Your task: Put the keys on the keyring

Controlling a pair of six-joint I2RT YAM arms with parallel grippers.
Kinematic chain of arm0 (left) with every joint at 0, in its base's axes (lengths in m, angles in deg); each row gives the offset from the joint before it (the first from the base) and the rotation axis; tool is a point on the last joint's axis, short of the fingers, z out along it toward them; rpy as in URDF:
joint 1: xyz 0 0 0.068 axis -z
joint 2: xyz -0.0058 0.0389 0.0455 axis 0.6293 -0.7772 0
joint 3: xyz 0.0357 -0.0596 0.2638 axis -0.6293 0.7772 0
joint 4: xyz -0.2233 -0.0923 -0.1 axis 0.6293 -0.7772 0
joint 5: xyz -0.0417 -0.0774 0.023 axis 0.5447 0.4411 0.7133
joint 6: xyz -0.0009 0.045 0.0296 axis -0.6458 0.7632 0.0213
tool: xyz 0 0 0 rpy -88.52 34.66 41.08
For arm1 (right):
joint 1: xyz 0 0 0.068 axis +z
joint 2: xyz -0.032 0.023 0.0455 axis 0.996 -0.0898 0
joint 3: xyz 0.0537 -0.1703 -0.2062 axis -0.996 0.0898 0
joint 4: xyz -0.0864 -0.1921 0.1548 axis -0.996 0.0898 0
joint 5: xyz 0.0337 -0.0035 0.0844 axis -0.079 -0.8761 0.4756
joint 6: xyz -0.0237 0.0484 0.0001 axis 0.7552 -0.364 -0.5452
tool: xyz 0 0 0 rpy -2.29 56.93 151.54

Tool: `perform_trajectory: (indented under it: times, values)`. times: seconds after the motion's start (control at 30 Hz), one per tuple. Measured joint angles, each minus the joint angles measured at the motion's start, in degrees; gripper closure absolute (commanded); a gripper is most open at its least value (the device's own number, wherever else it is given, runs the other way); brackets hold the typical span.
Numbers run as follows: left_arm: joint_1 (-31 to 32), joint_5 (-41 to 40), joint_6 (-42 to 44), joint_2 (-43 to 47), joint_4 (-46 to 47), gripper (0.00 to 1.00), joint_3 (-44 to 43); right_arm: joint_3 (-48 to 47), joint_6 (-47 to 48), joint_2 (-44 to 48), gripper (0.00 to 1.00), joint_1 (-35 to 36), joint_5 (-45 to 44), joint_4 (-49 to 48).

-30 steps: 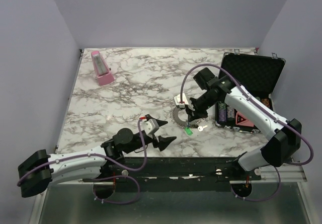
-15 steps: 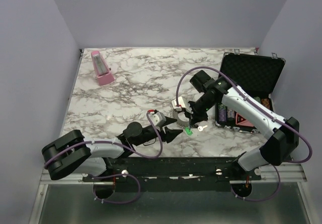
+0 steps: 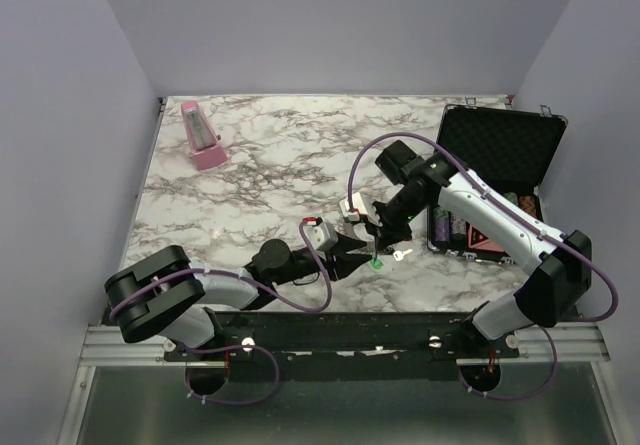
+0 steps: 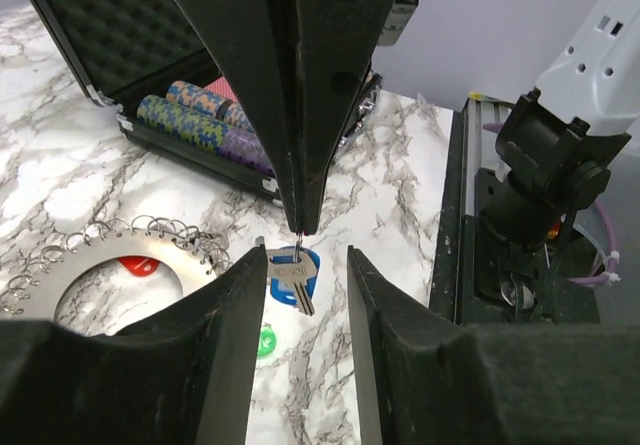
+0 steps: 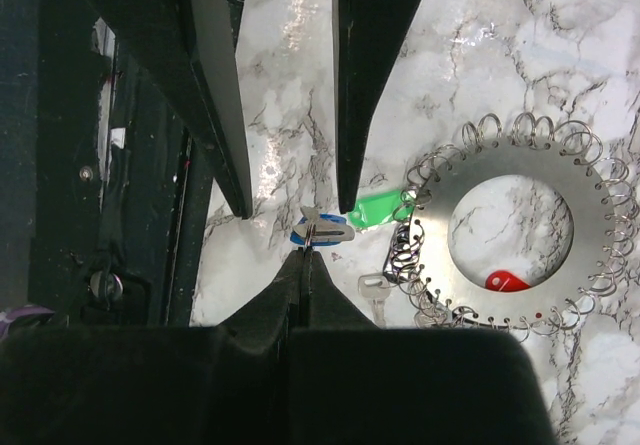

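Up close, the right fingers [image 5: 265,310] are clenched on the blue key [image 4: 293,275], which hangs from their tips. The left fingers [image 4: 215,345] stand apart either side of it, not touching. Near the bench's [image 3: 260,165] front edge the keyring [image 5: 585,225] lies flat, with a green key [image 5: 378,208] at its rim and a red key [image 5: 505,281] in its hole.

The flat grey toothed metal ring [image 5: 597,227] has a dull satin sheen; the tiny blue-headed key [image 4: 293,273] pairs smooth plastic with shiny metal; the marbled tabletop [image 4: 70,185] looks smooth.
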Motion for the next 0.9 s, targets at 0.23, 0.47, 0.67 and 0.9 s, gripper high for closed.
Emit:
perform_trajectory:
  times: [0.23, 0.47, 0.67, 0.9]
  values:
    - [0.00, 1.05, 0.79, -1.60, -0.07, 0.60, -0.24, 0.00, 0.02, -0.09, 0.99, 0.02, 0.98, 0.00]
    - [0.00, 1.42, 1.09, -2.43, -0.07, 0.71, -1.86, -0.02, 0.02, -0.48, 0.99, 0.04, 2.08, 0.02]
    - [0.00, 1.81, 1.31, -2.86, -0.24, 0.72, -2.16, -0.11, 0.02, -0.50, 0.99, 0.04, 2.51, 0.02]
    - [0.00, 1.86, 1.92, -2.95, -0.52, 0.76, -2.14, -0.70, 0.02, -0.50, 0.99, 0.04, 2.54, 0.24]
